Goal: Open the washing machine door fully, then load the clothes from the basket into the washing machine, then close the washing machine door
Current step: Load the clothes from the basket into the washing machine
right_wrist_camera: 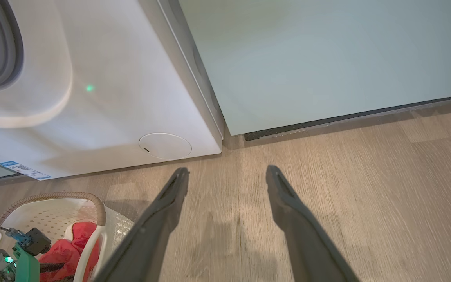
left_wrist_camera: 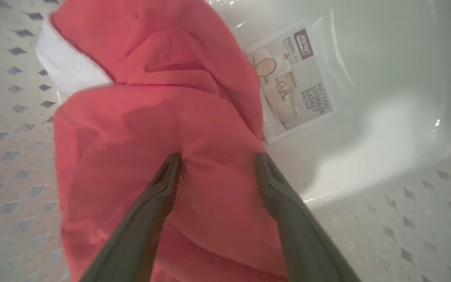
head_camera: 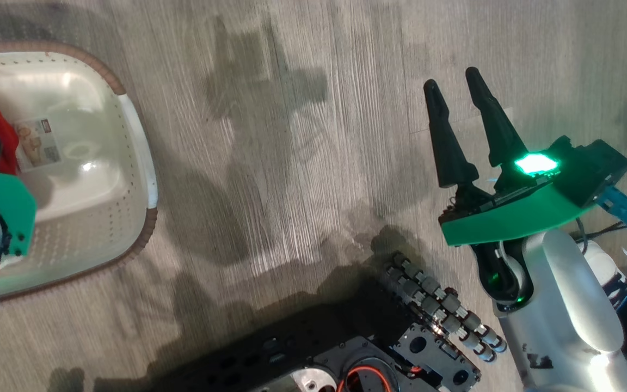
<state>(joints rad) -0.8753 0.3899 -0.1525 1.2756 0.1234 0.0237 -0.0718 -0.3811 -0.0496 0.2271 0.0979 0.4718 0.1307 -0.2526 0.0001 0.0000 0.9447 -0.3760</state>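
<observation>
Left wrist view: clothes (left_wrist_camera: 163,129) bunched against a perforated wall of the basket (left_wrist_camera: 405,78), bottom sticker (left_wrist_camera: 292,78) bare beside them. Left gripper (left_wrist_camera: 218,156) spread wide, tips straddling a red fold, nothing pinched. Right gripper (head_camera: 451,78) released, over the floor (head_camera: 292,163). Step: loading, pick-up. Next likely: press down, clench on fold, lift.

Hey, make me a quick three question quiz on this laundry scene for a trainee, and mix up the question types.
1. True or false: the red jersey lies in the basket.
2. The left jaws are: A) shut on the jersey, B) open at the jersey, C) open over bare floor.
3. Fill in: the right jaws hang open over the wooden ____.
Key: 1 true; 2 B; 3 floor.
</observation>
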